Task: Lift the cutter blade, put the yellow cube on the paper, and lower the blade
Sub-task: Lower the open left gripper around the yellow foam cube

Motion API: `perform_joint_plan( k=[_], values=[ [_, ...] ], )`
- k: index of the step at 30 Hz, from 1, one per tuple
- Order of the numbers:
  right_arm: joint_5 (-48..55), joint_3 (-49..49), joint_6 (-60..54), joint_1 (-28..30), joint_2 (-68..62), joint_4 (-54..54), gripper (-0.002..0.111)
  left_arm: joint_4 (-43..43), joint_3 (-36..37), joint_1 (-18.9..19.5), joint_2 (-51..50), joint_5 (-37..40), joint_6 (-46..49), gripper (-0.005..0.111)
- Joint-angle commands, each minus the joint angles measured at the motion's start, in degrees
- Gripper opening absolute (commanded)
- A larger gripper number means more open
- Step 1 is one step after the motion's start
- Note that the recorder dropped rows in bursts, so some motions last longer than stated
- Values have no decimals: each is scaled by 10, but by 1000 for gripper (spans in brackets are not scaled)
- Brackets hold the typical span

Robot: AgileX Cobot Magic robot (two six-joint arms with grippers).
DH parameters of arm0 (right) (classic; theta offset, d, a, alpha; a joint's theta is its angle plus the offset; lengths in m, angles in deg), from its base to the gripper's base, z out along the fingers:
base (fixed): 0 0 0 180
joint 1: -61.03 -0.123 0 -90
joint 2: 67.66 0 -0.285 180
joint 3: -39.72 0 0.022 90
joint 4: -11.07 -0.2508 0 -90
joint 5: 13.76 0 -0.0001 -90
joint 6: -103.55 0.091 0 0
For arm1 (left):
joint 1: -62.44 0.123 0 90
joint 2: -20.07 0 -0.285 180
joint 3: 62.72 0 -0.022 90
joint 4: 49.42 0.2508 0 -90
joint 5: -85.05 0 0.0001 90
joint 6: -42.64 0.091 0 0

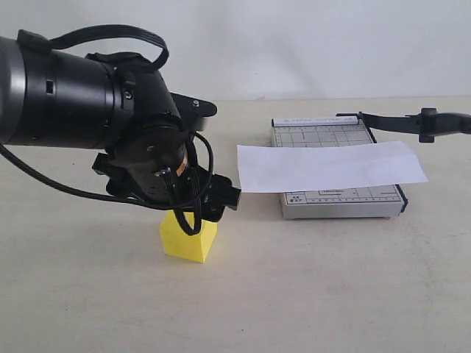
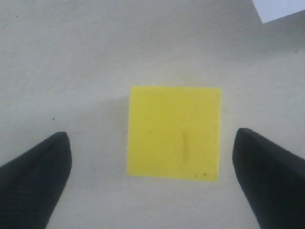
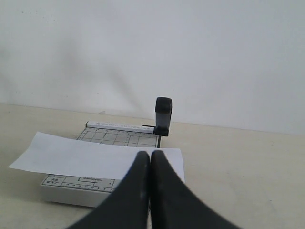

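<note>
The yellow cube [image 1: 190, 237] sits on the table left of the cutter. My left gripper [image 1: 193, 215] hovers right above it. In the left wrist view the left gripper [image 2: 151, 135] is open, one black finger [image 2: 38, 171] on each side of the cube [image 2: 174, 131], neither touching it. The white paper [image 1: 331, 167] lies across the grey gridded cutter base [image 1: 340, 200], overhanging both sides. The cutter blade [image 1: 412, 121] is raised off the base, its handle [image 3: 163, 113] up in the air. My right gripper [image 3: 151, 153] is shut on nothing, well away from the paper [image 3: 90, 160] and outside the exterior view.
The beige table top [image 1: 316, 294] stretches in front of the cube and cutter. A white wall [image 1: 309, 44] stands behind. My bulky left arm [image 1: 73, 95] fills the upper left of the exterior view. A paper corner [image 2: 281, 7] shows in the left wrist view.
</note>
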Motion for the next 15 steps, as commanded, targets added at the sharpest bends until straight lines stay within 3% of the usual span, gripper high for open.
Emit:
perform_joint_plan(
  k=[1, 8, 15],
  values=[
    [-6, 0, -1, 2, 4, -1, 0, -4, -5, 3, 1, -6, 12, 86],
    [-6, 0, -1, 2, 4, -1, 0, -24, -5, 19, 1, -27, 30, 86],
    [-6, 0, -1, 2, 4, -1, 0, -108, -5, 37, -16, -28, 100, 86]
  ],
)
